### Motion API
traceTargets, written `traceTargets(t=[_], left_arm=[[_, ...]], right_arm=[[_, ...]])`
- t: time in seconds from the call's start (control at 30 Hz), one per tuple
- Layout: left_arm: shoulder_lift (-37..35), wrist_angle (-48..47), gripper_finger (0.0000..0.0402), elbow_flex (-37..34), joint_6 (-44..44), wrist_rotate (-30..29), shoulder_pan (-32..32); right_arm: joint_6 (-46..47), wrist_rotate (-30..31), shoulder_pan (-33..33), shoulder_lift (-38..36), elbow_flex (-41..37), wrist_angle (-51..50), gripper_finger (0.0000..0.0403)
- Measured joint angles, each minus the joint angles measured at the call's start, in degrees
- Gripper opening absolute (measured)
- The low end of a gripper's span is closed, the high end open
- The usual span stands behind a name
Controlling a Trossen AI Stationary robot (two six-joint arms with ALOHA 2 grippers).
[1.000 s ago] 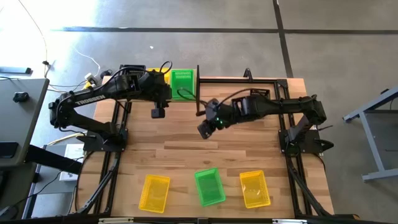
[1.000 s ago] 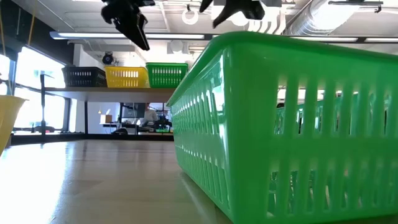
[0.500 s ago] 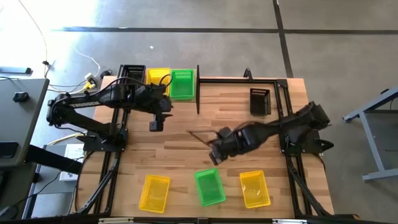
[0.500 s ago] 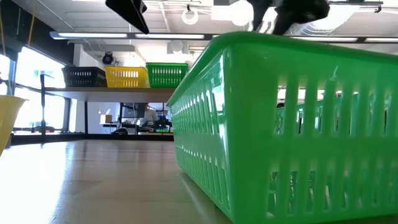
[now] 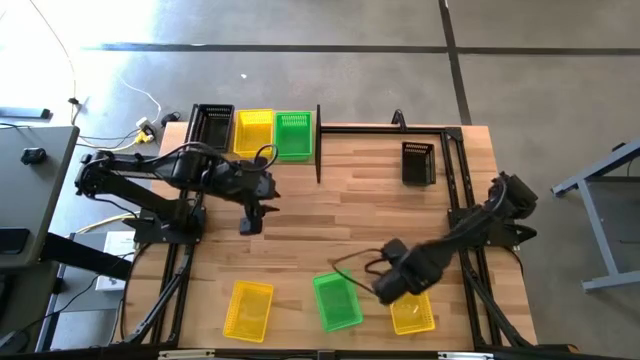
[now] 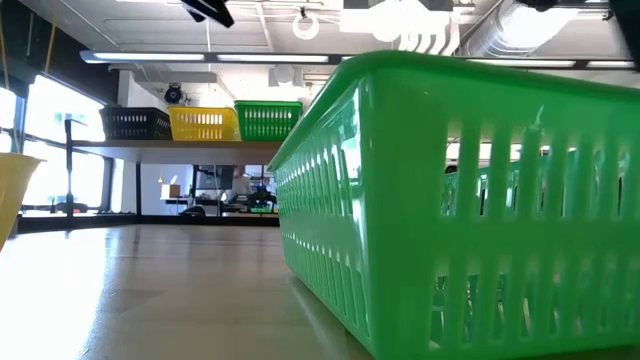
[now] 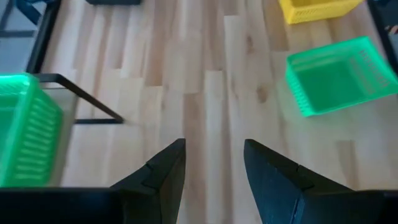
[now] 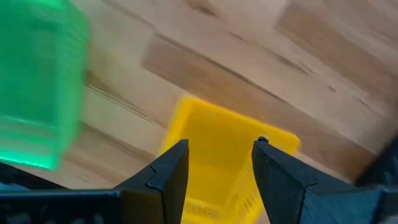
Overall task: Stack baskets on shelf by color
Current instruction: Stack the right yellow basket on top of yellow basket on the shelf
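Observation:
The shelf (image 5: 318, 150) stands at the table's far left and carries a black basket (image 5: 211, 125), a yellow basket (image 5: 254, 130) and a green basket (image 5: 293, 135) side by side. Another black basket (image 5: 418, 163) sits on the table's far right. Along the near edge lie a yellow basket (image 5: 249, 308), a green basket (image 5: 337, 300) and a second yellow basket (image 5: 411, 308). My left gripper (image 5: 250, 222) hangs open over bare wood, near side of the shelf. My right gripper (image 8: 214, 165) is open above the near right yellow basket (image 8: 224, 152), at its far left corner.
Black frame rails (image 5: 455, 200) run along the table's left and right sides. The middle of the slatted tabletop (image 5: 330, 215) is bare wood. In the low view the green basket (image 6: 470, 200) fills the foreground, with the shelf (image 6: 190, 145) far behind it.
My right gripper has swung from the far middle beside the shelf across the table to the near edge and now hangs over the near right yellow basket. My left gripper has drawn back from the shelf toward the near side. No basket has moved.

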Motion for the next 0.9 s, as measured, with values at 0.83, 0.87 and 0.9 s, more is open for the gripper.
traceTargets(t=[0.83,0.87,0.9], left_arm=[[0.04,-0.13,0.0149,-0.02,-14.20,-6.03,-13.34],[0.04,-0.15,0.0149,-0.02,-14.44,-6.05,-13.49],[0.04,-0.17,0.0149,-0.02,-14.55,-6.10,-13.63]], right_arm=[[24.95,0.19,17.78,-0.07,-11.26,2.75,0.0161],[24.93,0.10,17.82,-0.07,-12.30,4.00,0.0161],[24.94,0.04,17.82,-0.07,-13.37,5.32,0.0161]])
